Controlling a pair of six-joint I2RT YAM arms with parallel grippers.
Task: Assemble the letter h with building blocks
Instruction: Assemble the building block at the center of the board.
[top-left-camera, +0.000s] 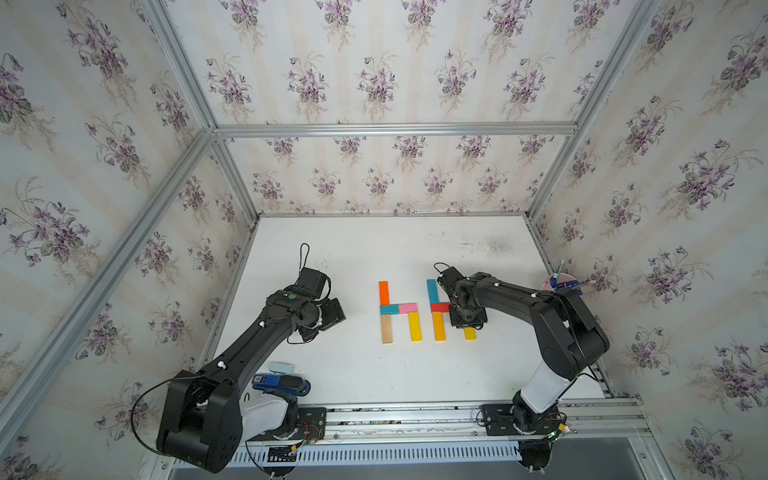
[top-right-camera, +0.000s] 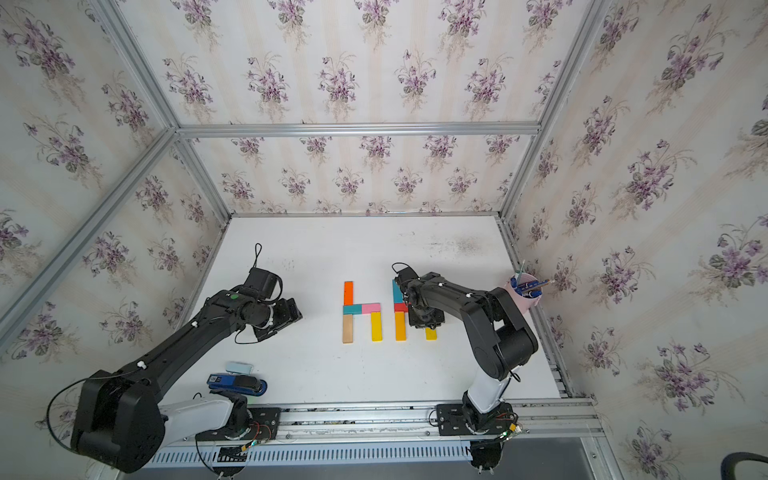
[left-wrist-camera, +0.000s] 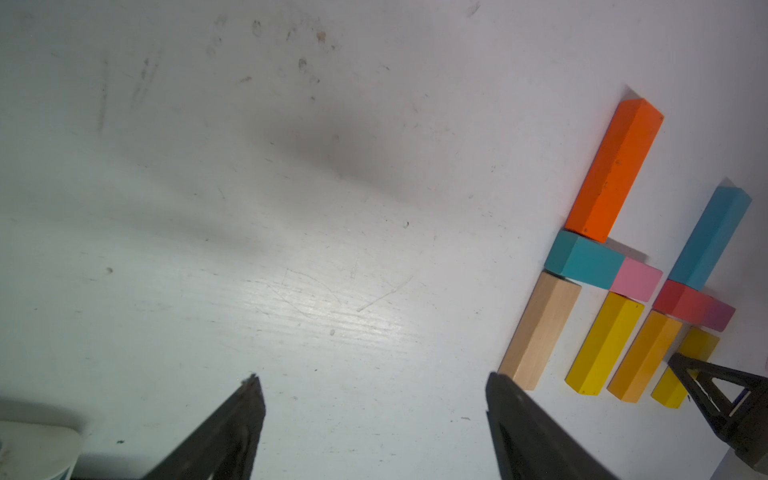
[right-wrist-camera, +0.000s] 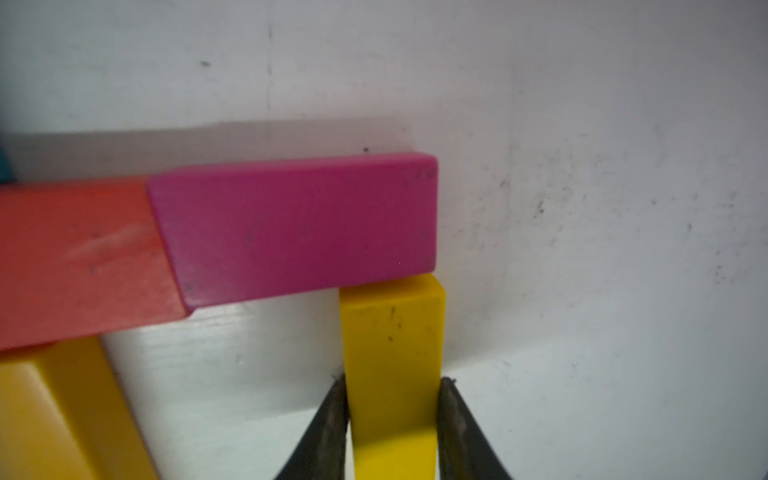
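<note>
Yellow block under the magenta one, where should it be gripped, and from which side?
Across its two long sides, toward the free end, coming from above. The yellow block lies flat with one end butted against the magenta block, so the long sides are the free pair. The right gripper pinches it exactly so.

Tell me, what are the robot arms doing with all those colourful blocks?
The right arm has its jaws closed on a short yellow block, which sits under the magenta block as the last leg of a second h. A finished h lies beside it. The left arm hangs nearby, jaws open and empty.
</note>
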